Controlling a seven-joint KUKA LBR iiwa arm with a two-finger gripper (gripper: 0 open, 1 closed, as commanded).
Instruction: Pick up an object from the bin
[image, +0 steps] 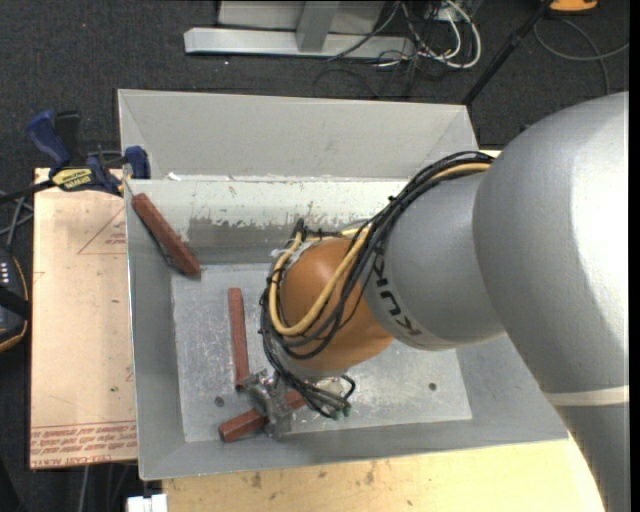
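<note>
The hand (272, 410) is low over the front left part of the floor of the grey metal bin (300, 140). It is just beside the short red-brown block (240, 428), which lies flat and a little slanted near the front wall. The hand seems to meet the right end of this block; the place of contact is hidden by its own metal and by the cables (300, 335), so I cannot tell whether the hand is wide or narrow, nor whether anything is inside it. The orange cover (325, 300) of the wrist hangs just above. A small reddish piece (296, 400) shows to the right of the hand; whether it belongs to the same block I cannot tell.

In my judgement the step in hand is the last placing over the short block before closing on it. To do it well, the grip should go across the narrow width of the block and not along its length; it should also sit more toward the middle, because a hold on the very end would probably let the block tip down when it is lifted.

The front wall is near, so there is little room to slide forward. The long thin red-brown stick (238, 335) lies on the floor with its near end just beside the hand, and it could be caught or pushed together with the block. The brown block (165, 236) that leans in the back left corner is well apart. The floor toward the right is bare; the free way out seems to be straight up.
</note>
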